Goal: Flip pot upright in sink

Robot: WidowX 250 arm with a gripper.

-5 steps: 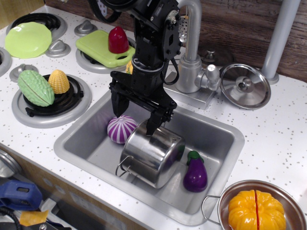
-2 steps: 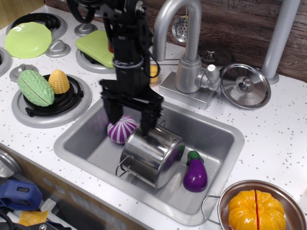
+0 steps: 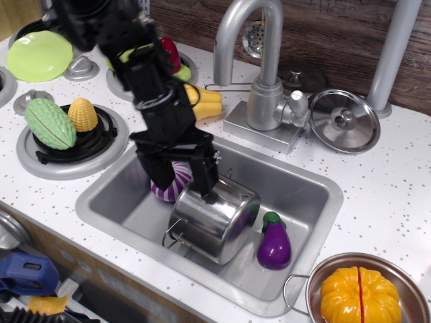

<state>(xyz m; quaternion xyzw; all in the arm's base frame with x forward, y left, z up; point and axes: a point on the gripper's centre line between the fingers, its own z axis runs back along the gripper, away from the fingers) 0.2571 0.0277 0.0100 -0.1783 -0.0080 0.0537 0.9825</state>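
One pan [image 3: 404,299] with a pumpkin [image 3: 360,293] sits nearest on the worktop [image 3: 397,195], clear of my job. Beyond it, in the sink [image 3: 306,195], the pot [image 3: 214,219] lies tipped on its side, wire handle [image 3: 174,237] toward the front wall and an eggplant [image 3: 273,245] just beside it on the right. That tilt is why I come at it from the back left: I judge I want a finger on the upper edge to lever it upright. My hand [image 3: 176,180] hangs over that edge with fingers moderately spread, gripping nothing; the right finger [image 3: 204,176] seems to touch the pot, though I cannot be sure. A striped ball [image 3: 171,183] sits partly hidden behind my fingers. Farther back stands the tap [image 3: 259,81], with a lid [image 3: 345,121] to its right.
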